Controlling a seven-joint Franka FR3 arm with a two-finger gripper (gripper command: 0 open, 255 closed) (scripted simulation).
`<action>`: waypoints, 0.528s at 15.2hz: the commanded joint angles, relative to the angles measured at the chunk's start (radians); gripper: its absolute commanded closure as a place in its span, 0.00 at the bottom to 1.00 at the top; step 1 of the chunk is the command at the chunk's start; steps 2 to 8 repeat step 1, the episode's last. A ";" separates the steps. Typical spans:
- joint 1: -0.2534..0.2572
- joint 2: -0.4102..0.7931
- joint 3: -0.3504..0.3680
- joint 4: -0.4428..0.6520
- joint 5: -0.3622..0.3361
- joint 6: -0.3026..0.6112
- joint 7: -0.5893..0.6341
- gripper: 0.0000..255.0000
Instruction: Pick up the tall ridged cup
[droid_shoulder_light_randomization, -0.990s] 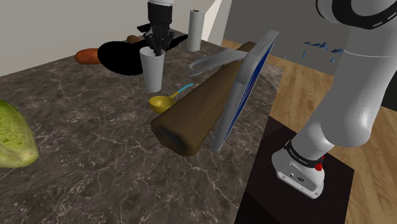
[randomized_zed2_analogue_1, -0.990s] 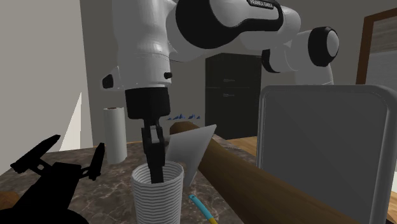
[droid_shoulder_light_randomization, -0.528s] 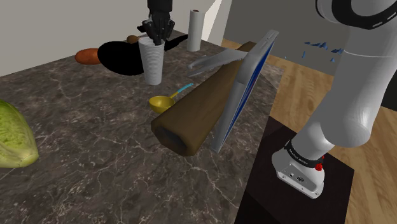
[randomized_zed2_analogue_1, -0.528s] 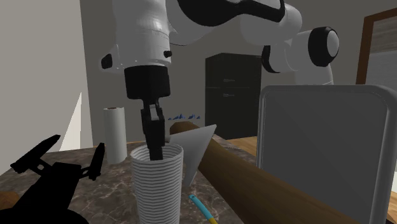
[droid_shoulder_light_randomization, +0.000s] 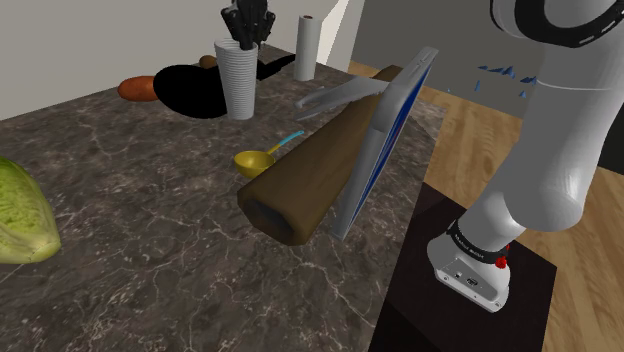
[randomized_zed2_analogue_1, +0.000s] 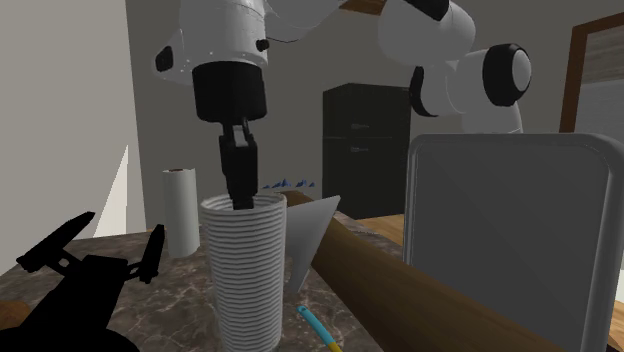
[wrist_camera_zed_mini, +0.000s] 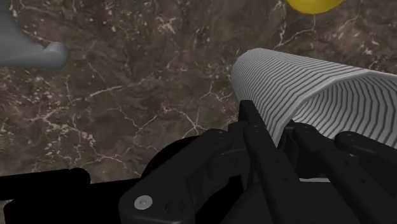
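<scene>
The pincer (randomized_zed2_analogue_1: 240, 198) is clamped on the rim of the white ridged cup (randomized_zed2_analogue_1: 242, 275), one finger inside. The cup looks raised off the dark veined bench (droid_shoulder_light_randomization: 150, 230); little remains.

The tall white cup (droid_shoulder_light_randomization: 237, 82), ringed from base to rim with fine horizontal ridges and flaring slightly toward its open mouth, is being held upright over the dark marbled counter (droid_shoulder_light_randomization: 150, 220) by the black pincer (randomized_zed2_analogue_1: 240, 200) clasping its rim wall.
</scene>
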 joint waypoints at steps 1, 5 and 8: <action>0.000 0.002 0.000 0.013 0.000 -0.011 0.001 1.00; 0.000 0.002 0.000 0.013 0.000 -0.011 0.001 1.00; 0.000 0.002 0.000 0.013 0.000 -0.011 0.001 1.00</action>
